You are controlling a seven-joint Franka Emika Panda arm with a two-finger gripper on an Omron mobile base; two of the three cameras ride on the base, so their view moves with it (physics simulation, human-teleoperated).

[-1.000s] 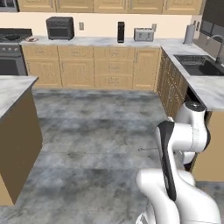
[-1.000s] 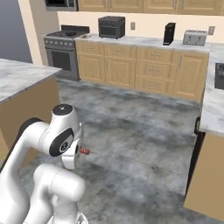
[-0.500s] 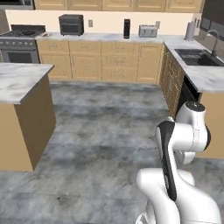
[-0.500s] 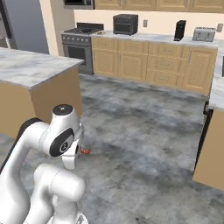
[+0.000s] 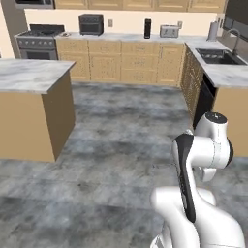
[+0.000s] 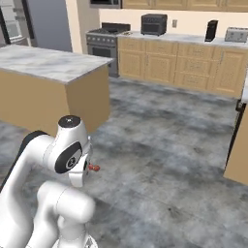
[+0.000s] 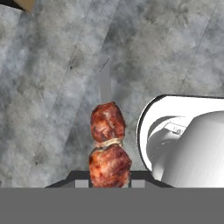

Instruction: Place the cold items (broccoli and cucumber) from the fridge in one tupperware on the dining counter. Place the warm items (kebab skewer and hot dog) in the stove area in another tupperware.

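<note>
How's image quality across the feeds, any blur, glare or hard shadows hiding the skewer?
Hand view: kebab skewer sharp and evenly lit in the gripper, floor softly mottled. Both base views: flat, glare-free light, far cabinets slightly soft; only the skewer's red tip shows, and only in the right one.

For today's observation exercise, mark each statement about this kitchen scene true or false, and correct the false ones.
1. The gripper is shut on the kebab skewer. True.
2. The skewer's metal tip points out past the meat, over the grey floor. True.
3. The gripper holds a cucumber. False: it holds browned meat chunks on a skewer.
4. The toaster oven stands on the island counter. False: it stands on the back counter, beside the stove.
5. A sink is set into the right-hand counter. True.
</note>
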